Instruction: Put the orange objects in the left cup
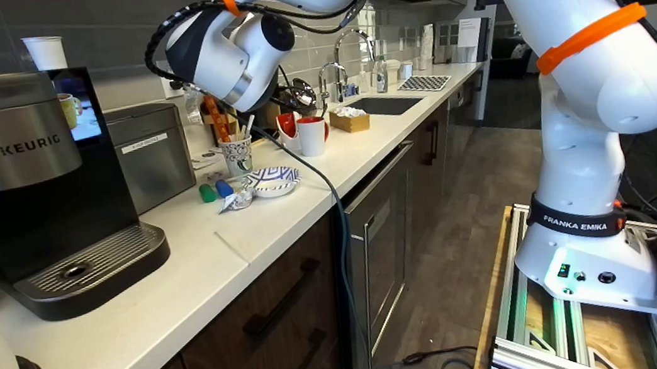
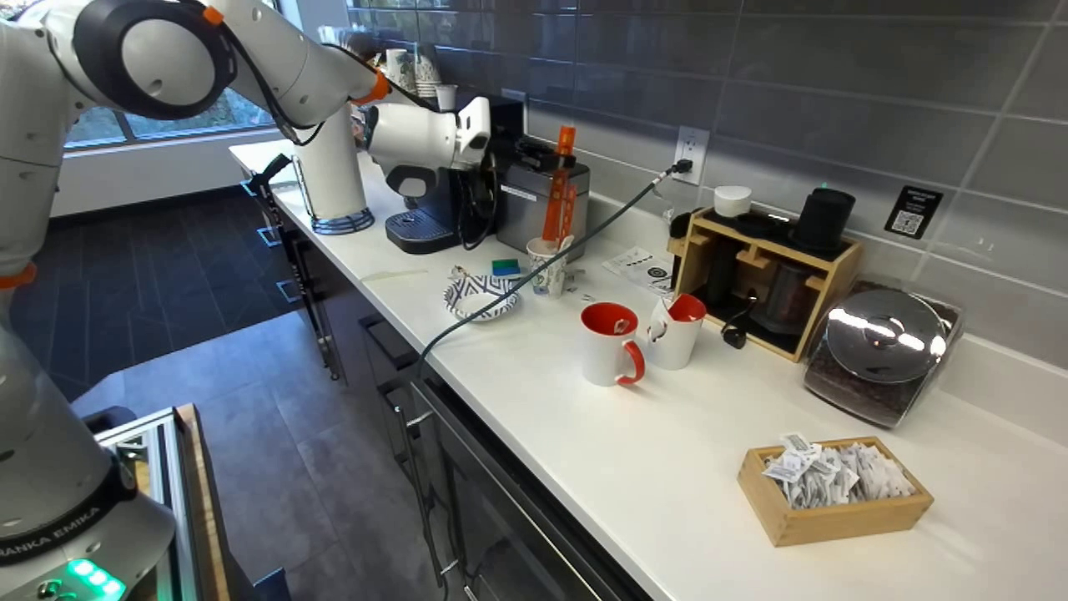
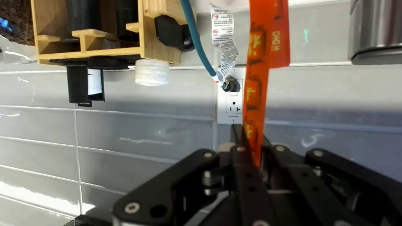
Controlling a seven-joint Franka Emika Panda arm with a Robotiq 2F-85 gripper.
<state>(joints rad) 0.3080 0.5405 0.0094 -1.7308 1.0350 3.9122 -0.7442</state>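
A long, flat orange stick with dark and yellow print (image 3: 254, 91) stands between my gripper's fingers (image 3: 252, 135) in the wrist view; the fingers are shut on its upper part. A shorter, wider orange piece (image 3: 280, 37) is behind it. In an exterior view the long stick (image 2: 555, 204) and the shorter piece (image 2: 570, 213) stand upright with lower ends at the rim of a patterned paper cup (image 2: 546, 271); their bottoms are hidden. White sticks also lean in this cup (image 1: 238, 156). Two white mugs with red insides, a near one (image 2: 607, 351) and another (image 2: 677, 334), stand beside it.
A teal cable (image 2: 534, 271) runs from the wall outlet (image 3: 234, 103) across the counter. A patterned paper plate (image 1: 272, 180), a green piece (image 1: 207, 193) and a blue piece (image 1: 223, 188) lie by the cup. The coffee machine (image 1: 31, 141) and grey box (image 1: 150, 154) stand close.
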